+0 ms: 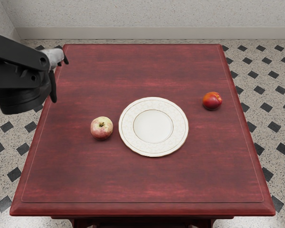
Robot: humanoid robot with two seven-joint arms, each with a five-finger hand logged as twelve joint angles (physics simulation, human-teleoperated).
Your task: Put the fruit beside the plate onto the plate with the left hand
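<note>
Left hand [55, 57] held far-left, fingers loosely spread, empty. Round yellow-red apple [101, 128] seated just left of white gold-rimmed ceramic plate [126, 126]. Red-orange peach [212, 100] at right could be mistaken for target; apple could be rolled by glancing contact.

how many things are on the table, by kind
apple: 1
peach: 1
plate: 1
total: 3
</note>
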